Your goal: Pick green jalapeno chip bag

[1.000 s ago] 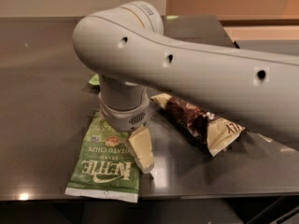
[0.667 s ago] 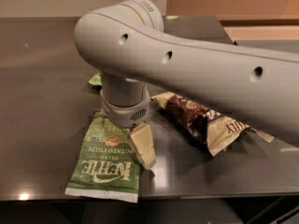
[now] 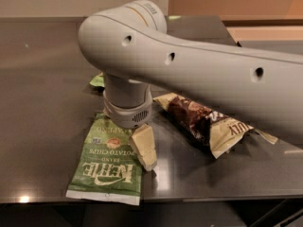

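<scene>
The gripper hung low at the 3 o'clock edge of the green jalapeno chip bag, flat on the table; open or closed, I could not tell. It needed no centring on the green bag

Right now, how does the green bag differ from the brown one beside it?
The green chip bag lies flat; the brown bag lies angled and crumpled. The pincer hangs at the green chip bag's right edge, while the brown bag lies clear of it. Both rest on the dark table.
</scene>
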### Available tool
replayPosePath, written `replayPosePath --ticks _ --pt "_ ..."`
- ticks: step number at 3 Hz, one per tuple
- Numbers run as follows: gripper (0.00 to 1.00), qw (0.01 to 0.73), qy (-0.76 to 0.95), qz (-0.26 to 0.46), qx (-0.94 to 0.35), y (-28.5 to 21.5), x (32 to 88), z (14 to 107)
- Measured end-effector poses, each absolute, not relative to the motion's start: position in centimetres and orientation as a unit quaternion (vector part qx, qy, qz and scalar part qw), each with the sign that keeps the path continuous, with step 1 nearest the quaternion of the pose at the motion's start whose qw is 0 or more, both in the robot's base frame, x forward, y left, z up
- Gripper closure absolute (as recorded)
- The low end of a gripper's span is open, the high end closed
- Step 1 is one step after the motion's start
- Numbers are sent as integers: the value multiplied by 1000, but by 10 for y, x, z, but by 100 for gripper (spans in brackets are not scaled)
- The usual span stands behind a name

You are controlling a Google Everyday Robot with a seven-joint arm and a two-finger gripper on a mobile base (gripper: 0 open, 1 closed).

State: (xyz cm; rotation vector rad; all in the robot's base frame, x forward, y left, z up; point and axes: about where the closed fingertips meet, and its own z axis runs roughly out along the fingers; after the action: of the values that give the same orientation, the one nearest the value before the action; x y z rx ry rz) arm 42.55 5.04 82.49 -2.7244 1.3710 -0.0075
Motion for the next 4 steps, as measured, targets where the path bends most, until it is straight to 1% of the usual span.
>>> replayPosePath --ticks 1,3,4 --pt "18 49 459 -2 -887 51 429 822" --pt "64 53 465 6 -883 51 431 829" --pt "88 57 474 10 -879 43 433 838"
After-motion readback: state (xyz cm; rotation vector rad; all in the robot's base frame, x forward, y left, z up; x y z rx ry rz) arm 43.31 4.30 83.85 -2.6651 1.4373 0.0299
